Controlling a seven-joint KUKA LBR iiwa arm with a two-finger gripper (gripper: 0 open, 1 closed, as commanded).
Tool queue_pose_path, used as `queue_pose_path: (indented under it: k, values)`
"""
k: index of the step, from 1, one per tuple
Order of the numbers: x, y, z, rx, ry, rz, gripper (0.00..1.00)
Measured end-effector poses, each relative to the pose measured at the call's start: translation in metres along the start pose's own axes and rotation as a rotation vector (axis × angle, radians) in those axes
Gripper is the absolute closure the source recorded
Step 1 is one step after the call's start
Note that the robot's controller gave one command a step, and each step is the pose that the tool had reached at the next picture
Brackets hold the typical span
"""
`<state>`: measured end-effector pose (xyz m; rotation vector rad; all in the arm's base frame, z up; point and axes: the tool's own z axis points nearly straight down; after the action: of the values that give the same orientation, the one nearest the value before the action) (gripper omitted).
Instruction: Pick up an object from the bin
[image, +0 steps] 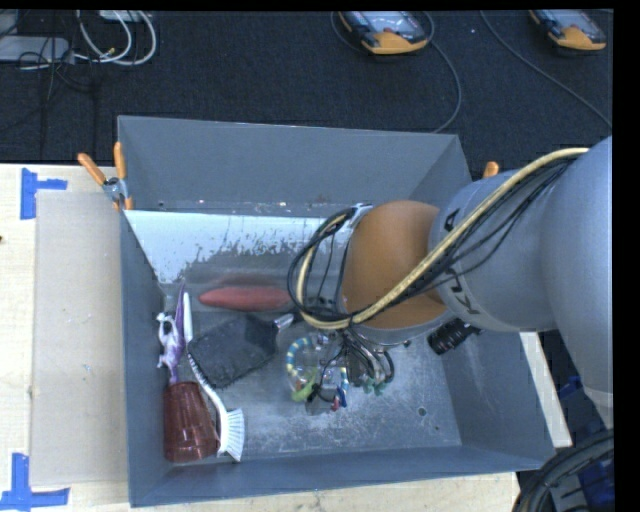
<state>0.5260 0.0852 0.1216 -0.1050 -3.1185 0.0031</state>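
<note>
My gripper reaches down into the middle of the bin floor, mostly hidden under the arm's orange cover. Right below and left of it lies a small ring of multicoloured beads with a yellow-green bit beside it; I cannot tell whether the gripper touches them. A dark grey sponge-like block lies just left of the ring. Behind the block, a red elongated thing rests along the foot of the back wall.
By the left wall lie a white brush with a long handle, a dark red ribbed cup-like thing and a purple-and-white piece. The arm and its cables cover the back part of the bin's right half.
</note>
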Motion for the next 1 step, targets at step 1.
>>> queue_pose_path:
  k: [1]
  values:
    - [-0.0017, -0.0010, -0.0311, -0.002, -0.012, -0.001, 1.00]
